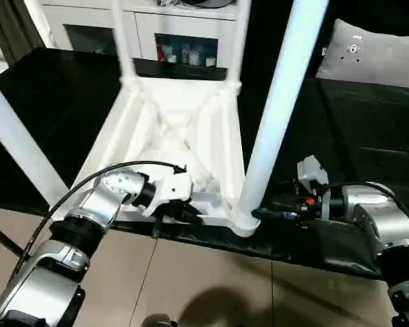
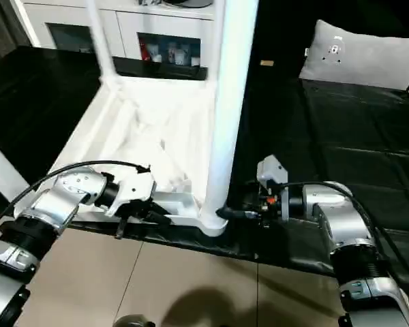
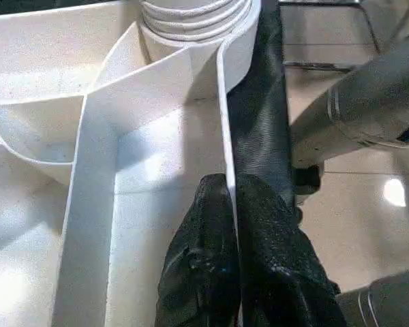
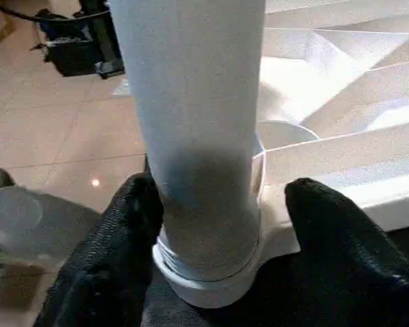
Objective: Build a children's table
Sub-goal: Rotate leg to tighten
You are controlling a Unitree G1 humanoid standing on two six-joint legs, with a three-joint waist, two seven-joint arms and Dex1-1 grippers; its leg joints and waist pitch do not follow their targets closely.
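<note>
The children's table (image 1: 170,136) lies upside down at the near edge of the black mat (image 1: 368,129), left gripper (image 3: 233,204) pinching its rim, right gripper (image 4: 218,204) fingers closing around a leg (image 1: 276,116).

The room is lit from above, quite bright. The white tabletop (image 1: 184,136) is overexposed, so its ribs almost vanish in glare. The black cover (image 1: 368,129) of the work surface stays dark with soft reflections. On the tiled floor (image 1: 211,286) a dim shadow lies near the bottom edge. The standing leg (image 1: 276,116) looks bluish and a little blurred. In the right wrist view the black fingers (image 4: 341,252) are out of focus.
</note>
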